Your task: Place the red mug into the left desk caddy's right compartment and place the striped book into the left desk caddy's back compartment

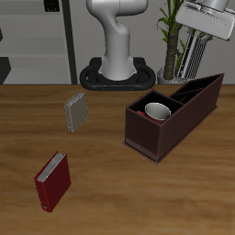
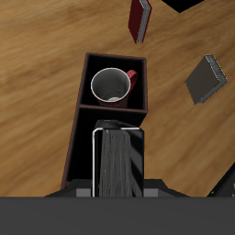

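Observation:
The red mug (image 1: pixel 158 111) stands upright inside the left desk caddy (image 1: pixel 184 124), in its large square right compartment at the end nearer the table's front edge; it also shows in the wrist view (image 2: pixel 112 85). My gripper (image 1: pixel 204 29) is high above the caddy's far end and is shut on the striped book (image 1: pixel 193 57), which hangs down from it, clear of the caddy. In the wrist view the striped book (image 2: pixel 119 161) fills the space between my fingers, over the caddy (image 2: pixel 75 138) and its narrower slots.
A small plain grey book (image 1: pixel 76 111) stands near the table's middle, and a dark red book (image 1: pixel 52 181) stands near the front edge. Both show in the wrist view, grey (image 2: pixel 207 80) and red (image 2: pixel 139 18). The robot base (image 1: pixel 117 69) and a plant (image 1: pixel 172 37) stand behind.

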Controlling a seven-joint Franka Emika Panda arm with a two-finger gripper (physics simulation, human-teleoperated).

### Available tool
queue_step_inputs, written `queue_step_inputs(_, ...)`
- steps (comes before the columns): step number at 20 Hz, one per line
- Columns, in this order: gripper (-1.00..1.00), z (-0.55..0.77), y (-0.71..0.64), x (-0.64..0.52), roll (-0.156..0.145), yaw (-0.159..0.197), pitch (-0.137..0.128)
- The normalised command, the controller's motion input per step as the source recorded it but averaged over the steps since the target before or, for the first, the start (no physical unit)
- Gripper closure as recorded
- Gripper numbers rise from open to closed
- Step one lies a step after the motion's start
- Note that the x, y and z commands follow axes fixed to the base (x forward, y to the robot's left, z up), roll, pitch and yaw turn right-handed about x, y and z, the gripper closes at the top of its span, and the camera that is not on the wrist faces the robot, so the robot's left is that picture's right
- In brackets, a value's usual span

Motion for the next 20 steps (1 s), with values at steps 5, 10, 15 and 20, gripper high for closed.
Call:
queue_step_inputs(5,1.00,-0.10,0.09,0.19,0.003,-0.006,0.044)
queue_step_inputs(10,1.00,-0.12,0.12,0.10,0.013,0.009,0.028)
queue_step_inputs(15,1.00,-0.02,0.01,0.17,-0.016,0.023,-0.001)
queue_step_inputs(20,1.00,-0.02,-0.01,0.12,-0.007,-0.003,0.018)
